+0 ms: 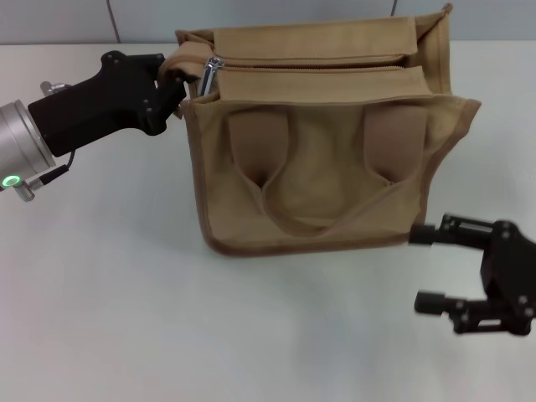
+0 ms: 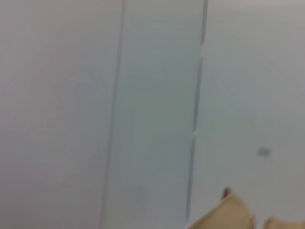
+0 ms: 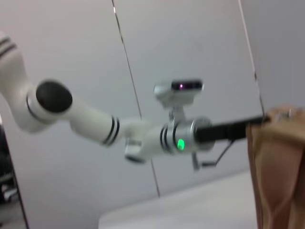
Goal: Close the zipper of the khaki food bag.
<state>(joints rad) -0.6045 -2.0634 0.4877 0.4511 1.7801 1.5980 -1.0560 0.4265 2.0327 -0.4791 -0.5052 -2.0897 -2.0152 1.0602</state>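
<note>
Khaki food bag sits on the white table, about in the middle, a bit toward the back; it is a boxy tan bag w/ darker brown trim; one wide brown handle loop hangs down over its front side; a bit of tan bag also shows at the edge of the left wrist view and in the right wrist view.

Zipper runs along the top of the bag, side to side; its small silver slider sits at the bag's left end, w/ the pull tab hanging down.

Left gripper is black, at the bag's top left corner, right by the slider; its fingers look squeezed together on the brown tab of the bag there, just beside the slider; the right wrist view shows this arm reaching across to the bag.

Right gripper is black too, low over the table near the bag's bottom right corner; its fingers are spread apart w/ nothing between them; the top finger tip is just beside the bag's trim, can't tell if it touches.
</note>
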